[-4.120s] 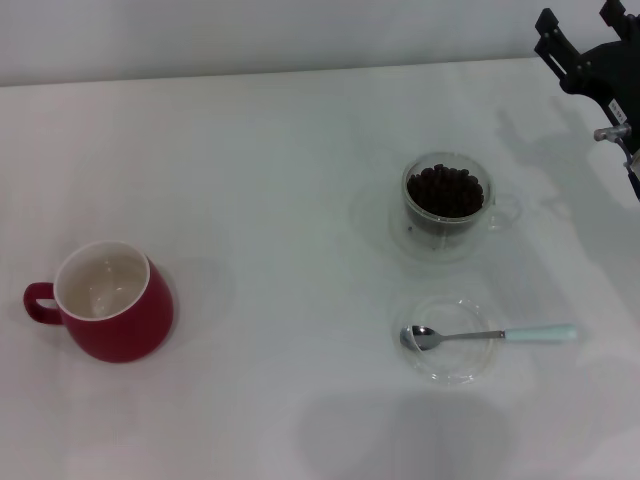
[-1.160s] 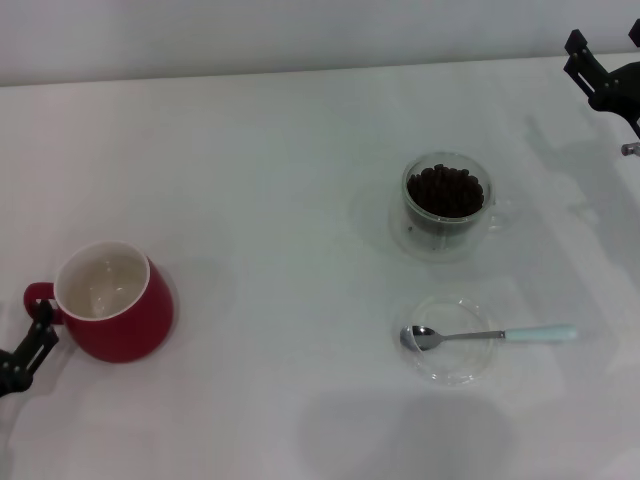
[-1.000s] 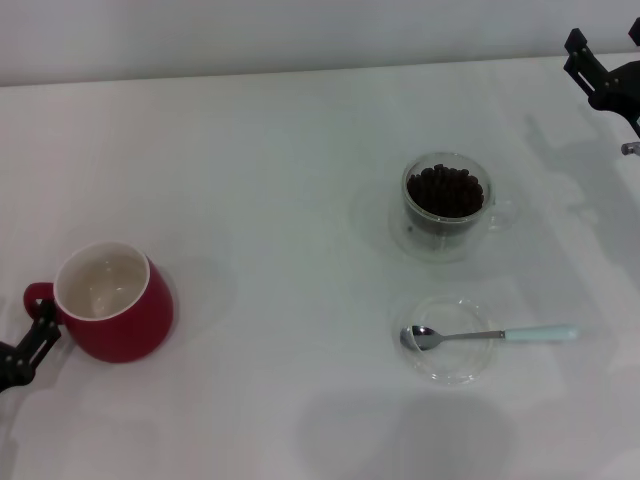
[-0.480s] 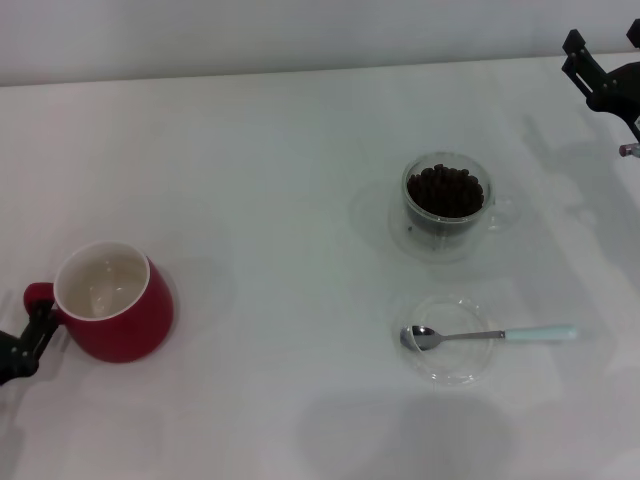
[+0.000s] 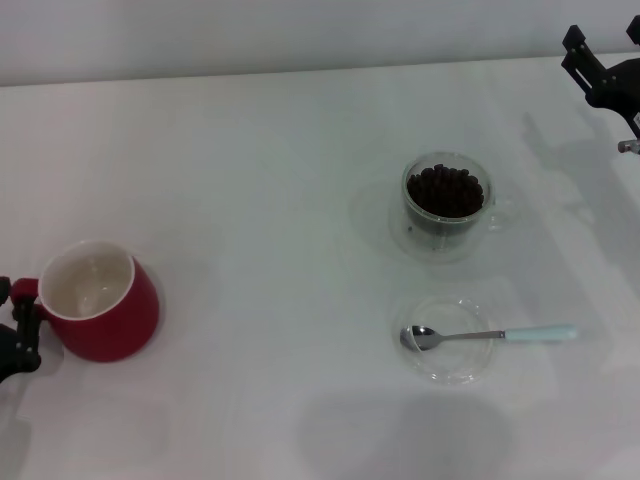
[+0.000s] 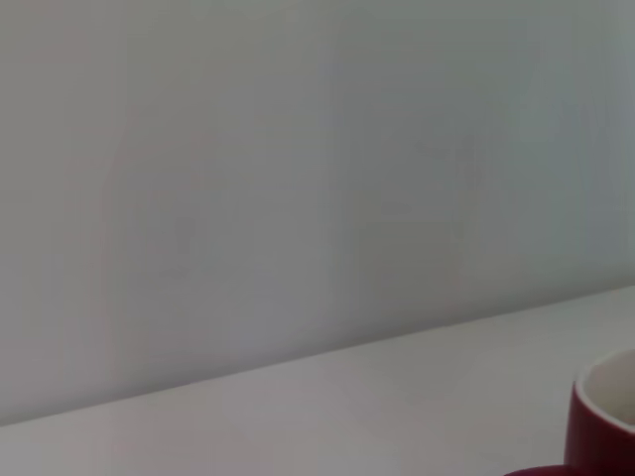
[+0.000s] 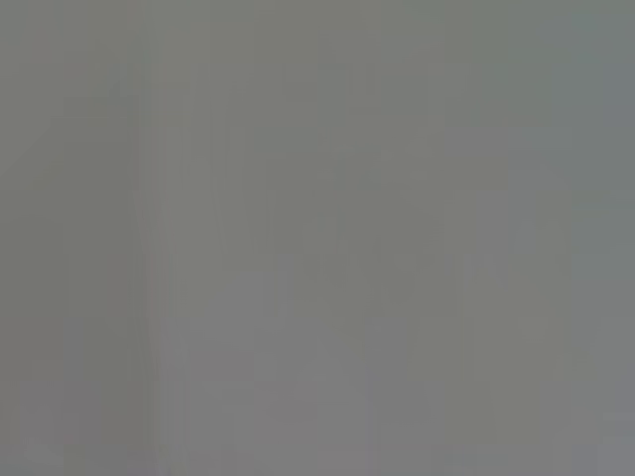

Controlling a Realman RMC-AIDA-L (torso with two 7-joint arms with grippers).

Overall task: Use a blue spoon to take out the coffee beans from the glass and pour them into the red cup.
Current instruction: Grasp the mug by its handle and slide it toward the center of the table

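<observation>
The red cup (image 5: 105, 322) stands at the table's near left, upright, white inside showing and empty. My left gripper (image 5: 14, 325) is at the picture's left edge, closing on the cup's loop handle. The cup's rim also shows in the left wrist view (image 6: 603, 416). The glass (image 5: 445, 225) holds the coffee beans (image 5: 445, 190) and stands right of centre. The blue spoon (image 5: 490, 335) lies on a flat clear saucer (image 5: 450, 372) nearer me, its pale handle pointing right. My right gripper (image 5: 602, 62) hangs open at the far right, well away from the glass.
The white table (image 5: 280, 180) runs to a pale wall at the back. The right wrist view shows only a plain grey surface.
My left gripper came in from the left edge and is closing on the red cup's handle. The cup has shifted left. The right gripper drew back to the far right.
</observation>
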